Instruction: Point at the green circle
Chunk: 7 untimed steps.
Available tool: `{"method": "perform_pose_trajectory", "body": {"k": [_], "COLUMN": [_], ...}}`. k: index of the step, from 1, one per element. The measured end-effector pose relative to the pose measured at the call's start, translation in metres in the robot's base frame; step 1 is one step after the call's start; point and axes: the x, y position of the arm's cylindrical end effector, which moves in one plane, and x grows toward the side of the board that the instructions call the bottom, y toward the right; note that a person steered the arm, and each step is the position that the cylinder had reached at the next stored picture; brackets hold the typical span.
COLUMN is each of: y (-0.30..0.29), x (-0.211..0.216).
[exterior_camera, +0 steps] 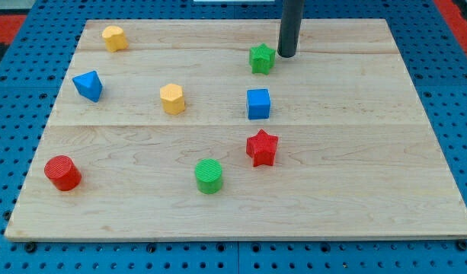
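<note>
Green circle (209,176), one of eight blocks, lies well apart from my tip (286,55), a bare tool holding nothing.

Crowded lane from my tip (286,55) to the green circle (209,176)

The green star (261,58) sits just beside my tip on the view's left; the blue cube (258,103) and red star (262,148) stand between, with open board along the view's right.
</note>
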Motion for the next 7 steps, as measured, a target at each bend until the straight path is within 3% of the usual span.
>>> {"method": "perform_pose_trajectory", "body": {"k": [2, 5, 7], "y": [0.095, 0.095, 0.06], "x": [0.0, 0.019, 0.234]}}
